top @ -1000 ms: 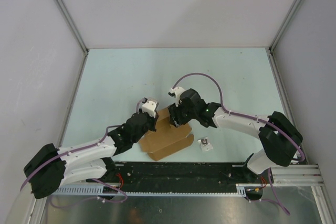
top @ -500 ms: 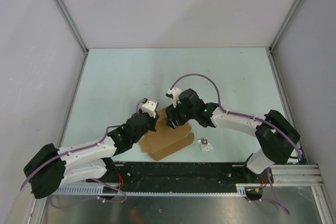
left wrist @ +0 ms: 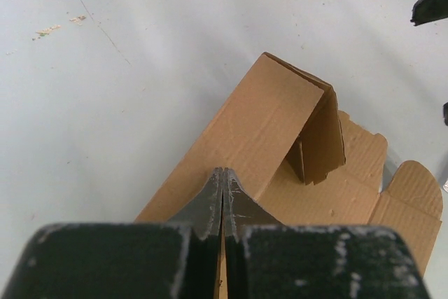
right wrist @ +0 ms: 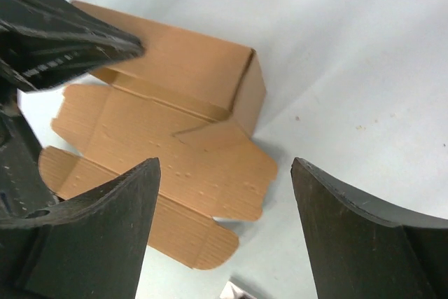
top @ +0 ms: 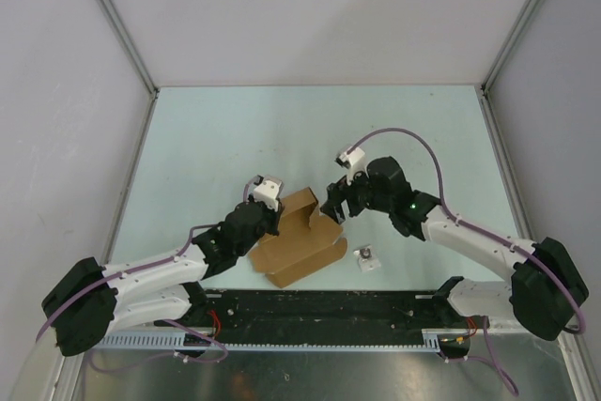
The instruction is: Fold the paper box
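The paper box [top: 299, 243] is a brown cardboard sheet lying partly folded near the table's front, with one side wall raised and its end flap bent inward. It also shows in the left wrist view [left wrist: 280, 124] and the right wrist view [right wrist: 175, 103]. My left gripper [top: 271, 218] is shut and empty, its fingertips over the raised side wall. My right gripper [top: 334, 206] is open and empty, hovering just right of the box's far corner; its fingers [right wrist: 105, 222] stand wide apart above the box's right flaps.
A tiny white-grey square object [top: 366, 258] lies on the table just right of the box, its corner visible in the right wrist view [right wrist: 234, 292]. White walls with metal frame posts enclose the pale green table [top: 310, 129].
My right gripper has let go of the box's far flap and pulled back to the right, opening. The bent end flap now stands exposed. My left gripper has stayed in place.
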`<state>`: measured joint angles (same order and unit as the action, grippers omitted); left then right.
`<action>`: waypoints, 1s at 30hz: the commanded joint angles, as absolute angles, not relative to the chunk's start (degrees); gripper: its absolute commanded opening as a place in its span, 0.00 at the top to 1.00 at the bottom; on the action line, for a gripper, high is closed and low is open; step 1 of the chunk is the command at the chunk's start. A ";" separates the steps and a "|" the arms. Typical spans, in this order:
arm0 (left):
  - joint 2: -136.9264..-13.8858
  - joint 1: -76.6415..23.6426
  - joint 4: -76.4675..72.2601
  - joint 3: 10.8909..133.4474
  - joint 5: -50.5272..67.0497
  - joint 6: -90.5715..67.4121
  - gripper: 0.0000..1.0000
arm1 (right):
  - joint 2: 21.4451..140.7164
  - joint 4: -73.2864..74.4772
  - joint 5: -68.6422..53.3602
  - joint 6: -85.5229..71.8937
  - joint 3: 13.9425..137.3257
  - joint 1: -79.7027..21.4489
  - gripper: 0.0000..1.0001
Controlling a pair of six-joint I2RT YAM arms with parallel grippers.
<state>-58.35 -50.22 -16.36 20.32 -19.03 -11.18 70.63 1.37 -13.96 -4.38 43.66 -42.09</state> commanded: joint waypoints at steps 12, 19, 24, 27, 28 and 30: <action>-57.66 -50.01 -17.31 20.30 -17.93 -11.60 1.00 | 74.96 -23.81 -20.65 -0.18 31.11 -40.25 0.19; -57.48 -50.01 -17.23 20.30 -17.75 -11.34 1.00 | 81.21 -30.93 -19.95 -0.18 31.38 -40.25 0.22; -57.57 -50.01 -17.14 20.30 -17.67 -11.08 1.00 | 84.63 -34.36 -20.30 -0.09 32.08 -40.34 0.23; -57.31 -50.01 -17.14 20.21 -17.67 -10.90 1.00 | 86.92 -35.59 -20.66 -0.17 32.78 -40.25 0.24; -57.30 -50.01 -17.05 20.13 -17.67 -10.90 1.00 | 87.88 -36.12 -20.83 -0.18 33.13 -40.25 0.25; -57.04 -50.01 -17.05 20.04 -17.67 -10.90 1.00 | 88.85 -37.18 -21.27 -0.09 33.66 -40.25 0.26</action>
<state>-58.33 -50.22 -16.34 20.32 -18.79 -11.07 86.96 -31.35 -20.25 -1.21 31.16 -40.36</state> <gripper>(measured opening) 0.003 0.750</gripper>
